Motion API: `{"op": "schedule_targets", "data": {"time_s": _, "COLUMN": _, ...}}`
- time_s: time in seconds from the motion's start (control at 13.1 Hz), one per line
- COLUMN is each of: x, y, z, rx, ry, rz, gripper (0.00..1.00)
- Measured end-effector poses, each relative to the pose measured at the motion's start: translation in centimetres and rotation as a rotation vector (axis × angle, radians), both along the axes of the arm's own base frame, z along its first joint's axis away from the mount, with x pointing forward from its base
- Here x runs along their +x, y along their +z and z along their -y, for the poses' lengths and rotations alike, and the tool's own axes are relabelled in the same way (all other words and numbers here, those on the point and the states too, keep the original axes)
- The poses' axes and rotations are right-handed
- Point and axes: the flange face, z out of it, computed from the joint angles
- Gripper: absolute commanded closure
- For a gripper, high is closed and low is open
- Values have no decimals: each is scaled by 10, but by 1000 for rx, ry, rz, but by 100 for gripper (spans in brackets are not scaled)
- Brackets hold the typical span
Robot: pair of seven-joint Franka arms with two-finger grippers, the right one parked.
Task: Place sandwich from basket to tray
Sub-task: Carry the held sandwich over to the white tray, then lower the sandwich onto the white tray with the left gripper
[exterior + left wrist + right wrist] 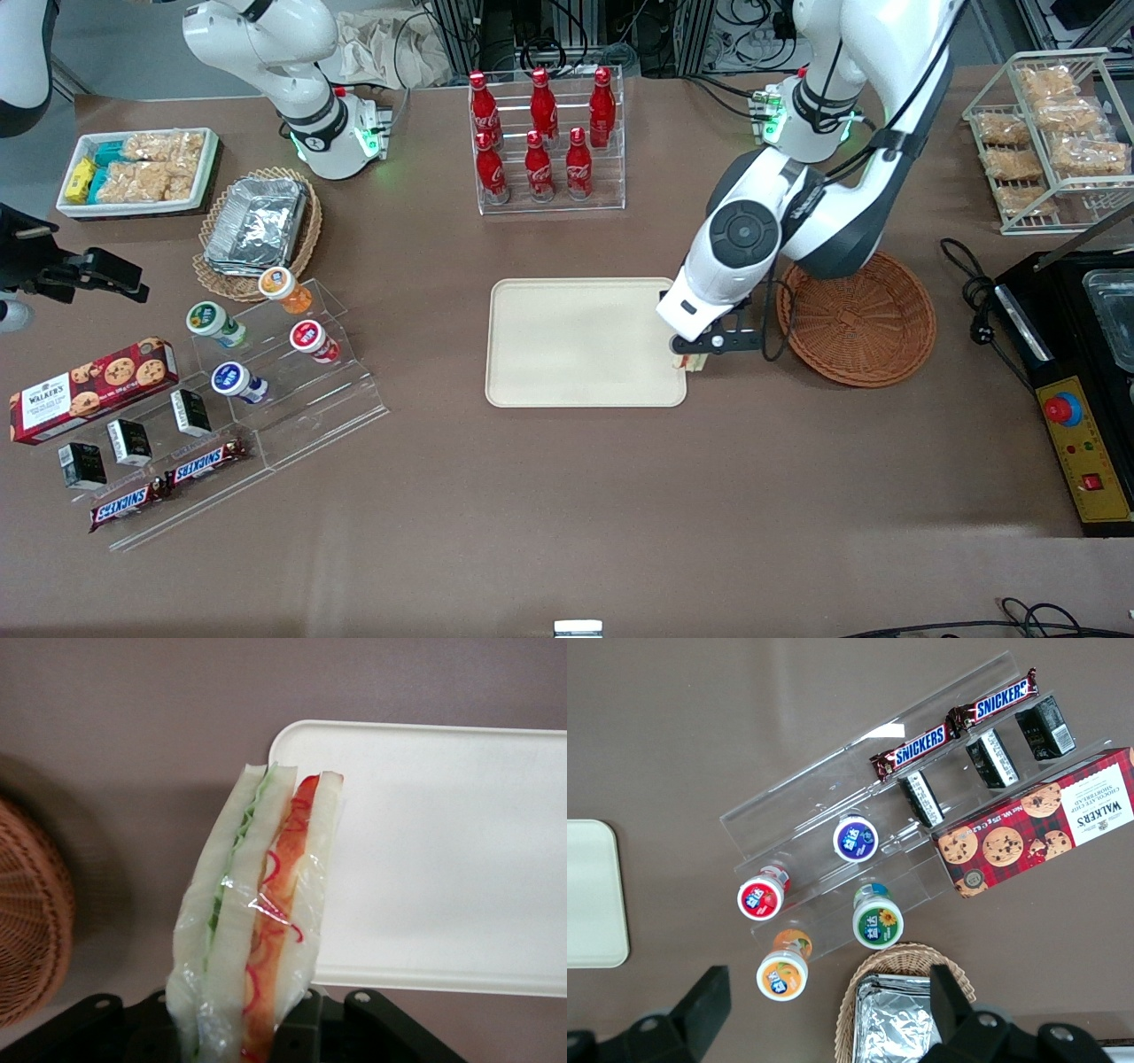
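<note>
On the brown tabletop (pixel 567 514), nearest the front camera toward the parked arm's end, two Snickers bars (pixel 168 483) lie at the foot of a clear stepped stand (pixel 292 390), with a red Walker's cookie box (pixel 93 390) just beside it and small lidded cups (pixel 239 381) on its steps. Farther in, the cream tray (pixel 576 341) lies flat at the middle of the tabletop. The tool (pixel 695 354) hangs over the tray's edge on the side toward the working arm's end, closed on the sandwich (pixel 257 921); in the wrist view its dark fingers (pixel 301 1019) press against the wrapped wedge, which sticks out from them with its green and orange-red filling stripes showing. The wedge's tip reaches over a rounded corner of the tray, the rest over bare tabletop, and it touches neither. Just beside the tool, toward the working arm's end, sits the reddish-brown basket (pixel 864 323) with nothing in it. Farther still, red bottles (pixel 540 133) stand in a clear rack.
</note>
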Motion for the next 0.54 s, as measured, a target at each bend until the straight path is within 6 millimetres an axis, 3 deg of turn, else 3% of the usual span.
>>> {"op": "schedule_targets", "data": {"time_s": 0.54, "x": -4, "y": -87, "z": 28, "rx": 27, "ry": -1, "rz": 5, "gripper": 100}}
